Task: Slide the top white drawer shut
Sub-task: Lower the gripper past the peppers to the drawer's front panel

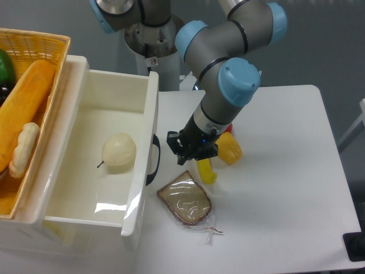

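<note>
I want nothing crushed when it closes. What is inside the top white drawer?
Inside the top white drawer lies one pale round fruit with a short stem, on the tray floor. The rest of the floor looks bare, but the near front wall hides the strip right behind it.

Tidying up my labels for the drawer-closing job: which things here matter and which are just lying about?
For the job:
top white drawer
its black handle
gripper

Lying about:
pale pear
wrapped bread slice
yellow toy
wicker basket

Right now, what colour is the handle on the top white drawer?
Black; the curved handle shows in the fixed camera view.
</note>
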Tool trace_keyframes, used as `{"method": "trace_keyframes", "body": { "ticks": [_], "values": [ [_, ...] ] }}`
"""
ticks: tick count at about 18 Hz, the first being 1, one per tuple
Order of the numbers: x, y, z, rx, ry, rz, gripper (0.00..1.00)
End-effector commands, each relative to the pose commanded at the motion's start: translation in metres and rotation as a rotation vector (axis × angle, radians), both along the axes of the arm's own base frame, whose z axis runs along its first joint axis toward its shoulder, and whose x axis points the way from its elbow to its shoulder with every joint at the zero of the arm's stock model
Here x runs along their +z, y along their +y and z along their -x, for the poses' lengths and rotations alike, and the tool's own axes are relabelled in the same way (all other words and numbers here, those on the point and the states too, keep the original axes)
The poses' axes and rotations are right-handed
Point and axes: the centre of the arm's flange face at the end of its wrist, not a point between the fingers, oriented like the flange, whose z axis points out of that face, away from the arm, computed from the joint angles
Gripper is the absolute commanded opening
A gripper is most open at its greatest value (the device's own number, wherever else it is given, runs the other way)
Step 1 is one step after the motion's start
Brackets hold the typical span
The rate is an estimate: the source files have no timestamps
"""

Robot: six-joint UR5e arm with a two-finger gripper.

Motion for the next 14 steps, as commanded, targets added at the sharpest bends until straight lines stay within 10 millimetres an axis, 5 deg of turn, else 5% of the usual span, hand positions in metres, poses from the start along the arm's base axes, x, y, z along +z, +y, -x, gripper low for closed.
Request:
{"method": "trace_keyframes", "body": {
  "ticks": [14],
  "values": [
    [0.009, 0.008, -0.019, 0.000, -0.044, -0.039, 0.09]
  ]
}}
